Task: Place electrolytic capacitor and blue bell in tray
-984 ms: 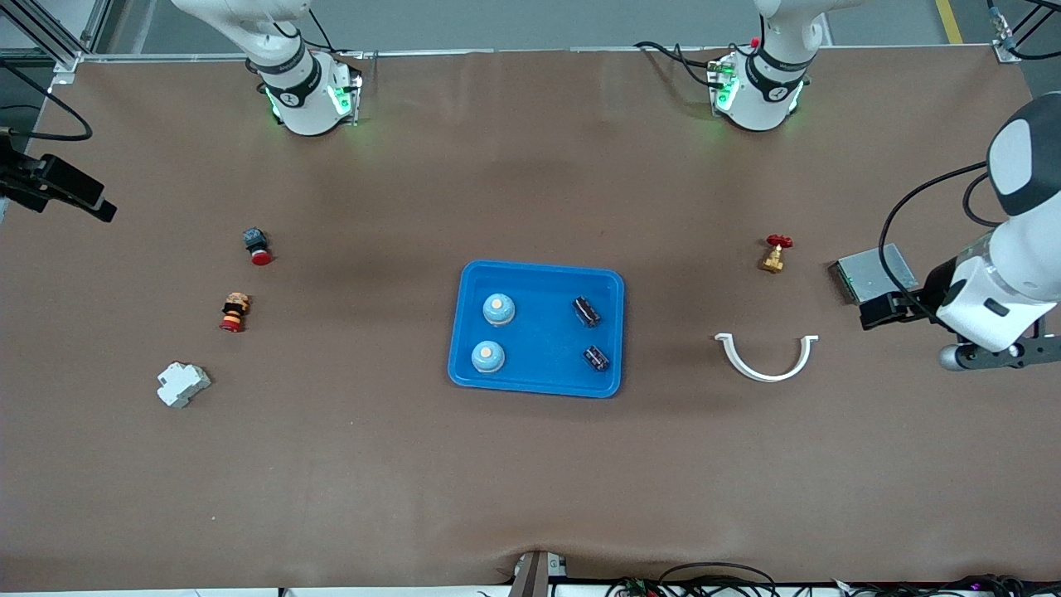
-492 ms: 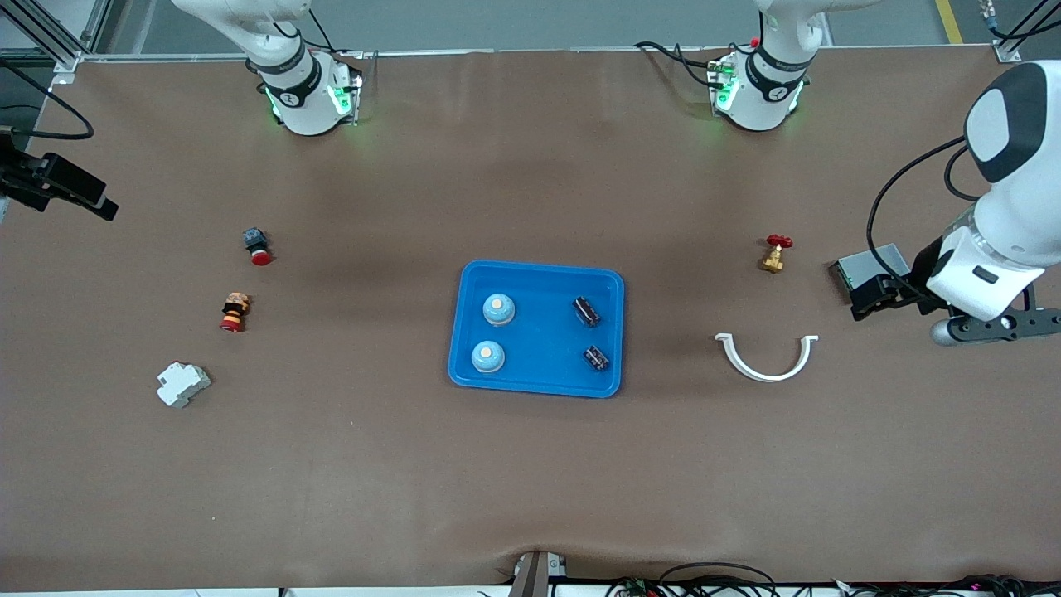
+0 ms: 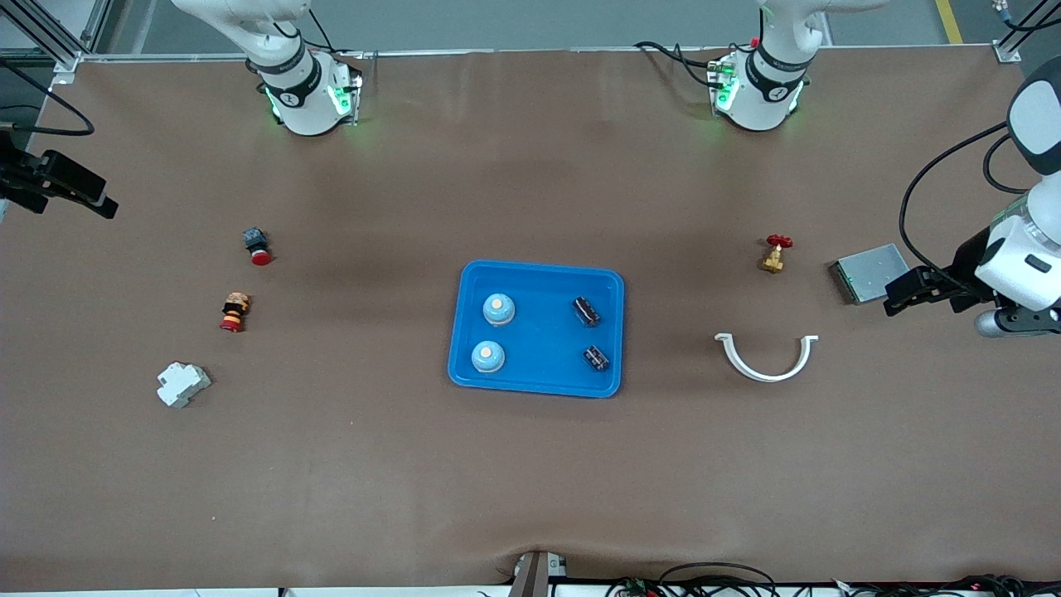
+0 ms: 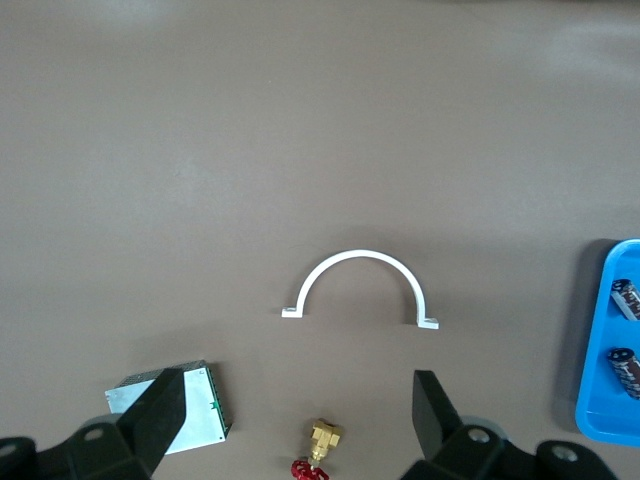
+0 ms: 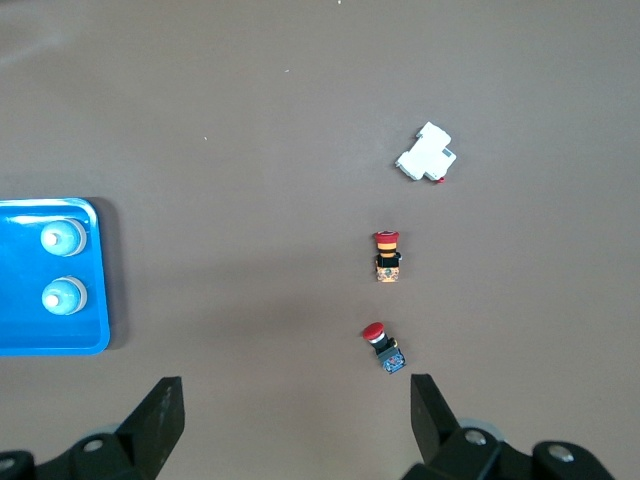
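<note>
Inside the blue tray (image 3: 539,381): two blue bells (image 3: 498,309), two electrolytic capacitors (image 3: 587,311). Both my hands, left hand (image 4: 295,415) and right hand (image 5: 290,415), are wide and empty.

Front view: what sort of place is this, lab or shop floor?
Most likely a robotics lab bench. Two robot arm bases are bolted along one edge of a brown-covered table, small industrial parts such as a brass valve and a white clamp are spread out, and a blue tray sits mid-table.

White clip (image 3: 767,359), brass valve (image 3: 775,254), grey plate (image 3: 870,272), white breaker (image 3: 182,385).
</note>
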Tool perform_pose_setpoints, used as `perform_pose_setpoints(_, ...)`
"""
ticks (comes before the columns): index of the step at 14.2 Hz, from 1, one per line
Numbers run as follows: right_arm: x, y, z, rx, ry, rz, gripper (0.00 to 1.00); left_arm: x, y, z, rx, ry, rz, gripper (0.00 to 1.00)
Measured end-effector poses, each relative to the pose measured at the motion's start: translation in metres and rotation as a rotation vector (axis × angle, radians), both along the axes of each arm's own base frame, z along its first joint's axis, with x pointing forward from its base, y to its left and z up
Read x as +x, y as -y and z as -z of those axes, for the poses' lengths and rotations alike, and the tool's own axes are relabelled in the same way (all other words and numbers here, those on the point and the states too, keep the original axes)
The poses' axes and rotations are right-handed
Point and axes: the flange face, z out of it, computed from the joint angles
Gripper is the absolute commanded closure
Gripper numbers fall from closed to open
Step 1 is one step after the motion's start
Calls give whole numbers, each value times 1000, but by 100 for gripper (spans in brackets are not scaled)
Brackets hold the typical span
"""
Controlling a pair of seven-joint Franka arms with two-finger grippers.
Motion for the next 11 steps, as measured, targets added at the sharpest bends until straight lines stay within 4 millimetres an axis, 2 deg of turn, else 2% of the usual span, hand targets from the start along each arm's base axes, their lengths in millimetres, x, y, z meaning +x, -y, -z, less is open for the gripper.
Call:
perform_pose_setpoints(6,0,0,0,-1,2,-2,0,2,2,-38,-1,27,3,0)
perform_pose_setpoints(11,1,0,0,-31,4,-16,0,8,-2,-20,-7,-5,-1,0)
